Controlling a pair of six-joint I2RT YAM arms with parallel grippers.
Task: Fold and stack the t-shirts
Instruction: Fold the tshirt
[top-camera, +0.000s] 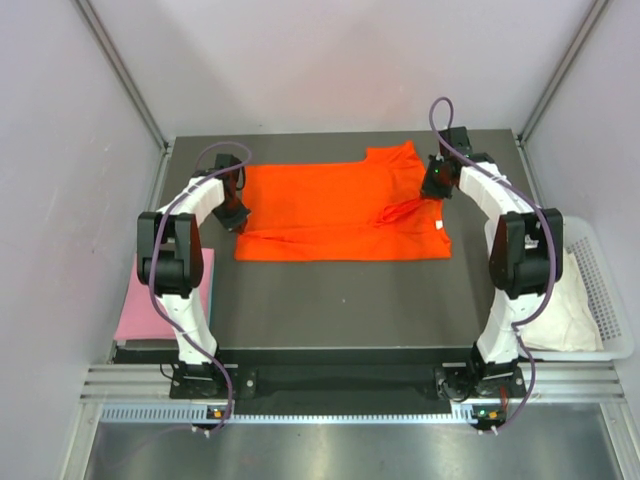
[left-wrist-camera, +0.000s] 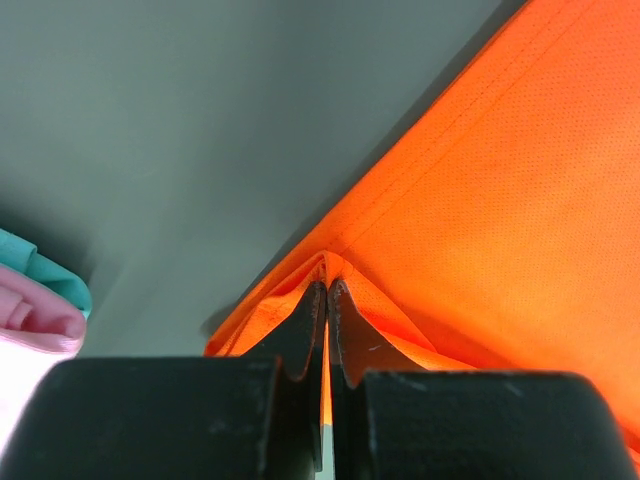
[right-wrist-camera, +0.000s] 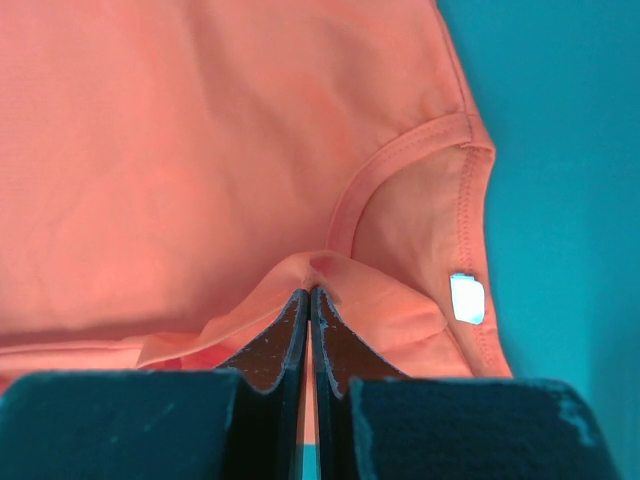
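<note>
shirt: orange-red t-shirt (top-camera: 330, 215) | lie: sideways, creased near collar | mark: white neck label (right-wrist-camera: 466, 298)

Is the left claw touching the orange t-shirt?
Touching. The left wrist view shows the left claw pinching a fold of the orange t-shirt.

T-shirt (top-camera: 340, 215) on table (top-camera: 340, 300) between left hand (top-camera: 234, 216) and right hand (top-camera: 437, 190)

Four soft short-sleeved fabric tees: one bright orange-red t-shirt (top-camera: 330, 215) at the frame's centre, one pale pink t-shirt (top-camera: 140, 310) at lower left, one teal t-shirt under it, one white t-shirt (top-camera: 565, 305) at lower right. One small white neck label (right-wrist-camera: 466, 298). One white slotted plastic basket (top-camera: 625, 340) at right. One dark flat table (top-camera: 340, 300). Two white-and-black robot arms, left arm (top-camera: 180, 265) and right arm (top-camera: 520, 250). Two black two-finger grippers, left gripper (top-camera: 233, 215) and right gripper (top-camera: 437, 185).
</note>
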